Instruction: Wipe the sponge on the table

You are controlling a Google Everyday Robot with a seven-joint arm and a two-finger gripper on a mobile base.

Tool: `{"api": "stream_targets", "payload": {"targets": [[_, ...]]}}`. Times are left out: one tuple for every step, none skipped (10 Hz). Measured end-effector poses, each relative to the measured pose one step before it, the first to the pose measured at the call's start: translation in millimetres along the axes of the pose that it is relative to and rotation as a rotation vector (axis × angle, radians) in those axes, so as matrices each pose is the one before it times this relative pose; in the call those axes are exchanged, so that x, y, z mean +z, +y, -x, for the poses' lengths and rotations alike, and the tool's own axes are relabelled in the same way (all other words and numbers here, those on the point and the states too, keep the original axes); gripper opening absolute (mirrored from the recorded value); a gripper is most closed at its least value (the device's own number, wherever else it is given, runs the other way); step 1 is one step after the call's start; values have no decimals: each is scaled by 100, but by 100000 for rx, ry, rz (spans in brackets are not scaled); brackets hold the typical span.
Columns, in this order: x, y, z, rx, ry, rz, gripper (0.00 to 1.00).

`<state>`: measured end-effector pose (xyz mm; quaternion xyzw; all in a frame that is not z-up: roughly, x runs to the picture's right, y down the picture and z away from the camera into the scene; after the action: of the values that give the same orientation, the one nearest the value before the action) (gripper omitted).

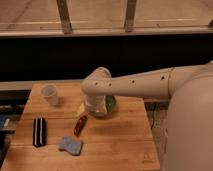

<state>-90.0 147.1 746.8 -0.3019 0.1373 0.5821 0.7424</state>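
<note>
The light-blue sponge (71, 145) lies flat on the wooden table (120, 142), near its front left. My gripper (95, 110) hangs from the white arm that reaches in from the right. It sits low over the green bowl (110, 103) at the table's middle and hides most of it. The gripper is open and I see nothing held in it. It is well behind and to the right of the sponge, not touching it.
A red elongated object (80, 125) lies between the gripper and the sponge. A black-and-white striped block (39, 131) lies at the left, and a translucent cup (49, 94) stands at the back left. A dark wall runs behind the table.
</note>
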Motion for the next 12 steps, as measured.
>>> {"api": "stream_targets", "payload": {"targets": [[680,1467,-841,-4110,1402,75,80],[129,469,-158,-1280,68,145,80],[1,-531,-2,441,-106,-684,80],[-2,41,-16,-1,70,55,80],[48,76,5,-146,69,35,80],[53,66,-7,-22,163,83,80],[52,-118,11,412,231,61,80],[248,21,49,-229,1275,1288,80],[507,180,-12,-1046,1623,256,80],[882,996,59,-2277,2514,15,80],[869,917,50,-1986,1868,454,80],[620,447,-40,-1116,1513,93,80]]}}
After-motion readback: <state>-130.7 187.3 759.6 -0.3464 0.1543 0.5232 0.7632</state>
